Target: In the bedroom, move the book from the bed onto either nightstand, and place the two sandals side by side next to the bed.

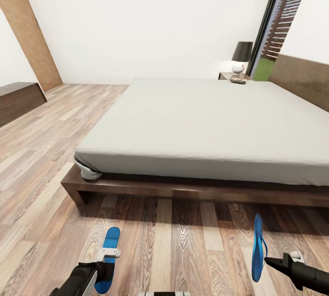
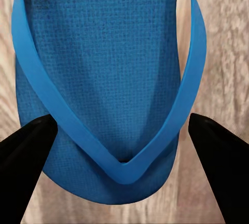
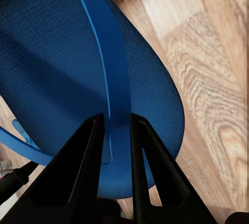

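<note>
1. two blue sandals held above the wood-plank floor (image 1: 41, 159) before the foot of the bed (image 1: 196, 122), well apart.
2. left sandal (image 1: 108, 259) held flat in the left gripper (image 2: 124, 130), fingers spread wide either side of its thong strap (image 2: 124, 169), gripping it.
3. right sandal (image 1: 258, 255) tipped up on its edge, strap pinched between the narrow fingers of the right gripper (image 3: 118, 136).
4. small dark book (image 1: 238, 80) resting on the far nightstand (image 1: 225, 76), beside the lamp (image 1: 240, 58).
</note>
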Motion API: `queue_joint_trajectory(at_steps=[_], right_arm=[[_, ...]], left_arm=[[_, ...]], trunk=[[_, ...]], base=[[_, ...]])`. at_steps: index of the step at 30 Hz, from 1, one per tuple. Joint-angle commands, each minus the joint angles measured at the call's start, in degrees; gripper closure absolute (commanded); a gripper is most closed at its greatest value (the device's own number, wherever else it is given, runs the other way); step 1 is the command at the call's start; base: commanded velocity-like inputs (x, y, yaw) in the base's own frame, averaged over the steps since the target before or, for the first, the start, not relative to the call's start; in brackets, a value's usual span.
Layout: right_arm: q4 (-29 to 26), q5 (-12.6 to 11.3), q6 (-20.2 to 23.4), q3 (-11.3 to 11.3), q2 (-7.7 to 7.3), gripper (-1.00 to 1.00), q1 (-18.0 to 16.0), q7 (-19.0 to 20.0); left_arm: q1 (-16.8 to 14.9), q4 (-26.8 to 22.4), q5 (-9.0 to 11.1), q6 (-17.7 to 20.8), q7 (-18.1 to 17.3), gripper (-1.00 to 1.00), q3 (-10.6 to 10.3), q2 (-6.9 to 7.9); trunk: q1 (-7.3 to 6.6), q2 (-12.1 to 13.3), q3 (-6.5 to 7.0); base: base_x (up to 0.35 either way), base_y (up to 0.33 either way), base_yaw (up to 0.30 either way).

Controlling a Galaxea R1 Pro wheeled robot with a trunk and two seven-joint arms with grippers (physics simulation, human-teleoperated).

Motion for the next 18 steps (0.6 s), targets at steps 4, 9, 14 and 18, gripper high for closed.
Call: queue_joint_trajectory(at_steps=[4,9,14,18], right_arm=[[0.02,-0.10,0.31,-0.18,0.00,1.00,-0.03,0.07],[0.02,-0.10,0.31,-0.18,0.00,1.00,-0.03,0.08],[0.02,-0.10,0.31,-0.18,0.00,1.00,-0.03,0.05],[0.02,-0.10,0.31,-0.18,0.00,1.00,-0.03,0.04]], left_arm=[[-0.01,-0.10,-0.52,0.27,-0.45,1.00,0.20,-0.03],[0.01,-0.10,-0.52,0.27,-0.45,1.00,0.17,-0.03],[-0.01,-0.10,-0.52,0.27,-0.45,1.00,0.23,-0.03],[0.02,-0.10,-0.52,0.27,-0.44,1.00,0.21,-0.03]], trunk=[[0.09,-0.08,-0.94],[0.22,-0.14,-2.05],[0.35,-0.21,-3.16],[0.45,-0.26,-4.04]], base=[[0.000,0.000,0.000],[0.000,0.000,0.000],[0.000,0.000,0.000],[0.000,0.000,0.000]])
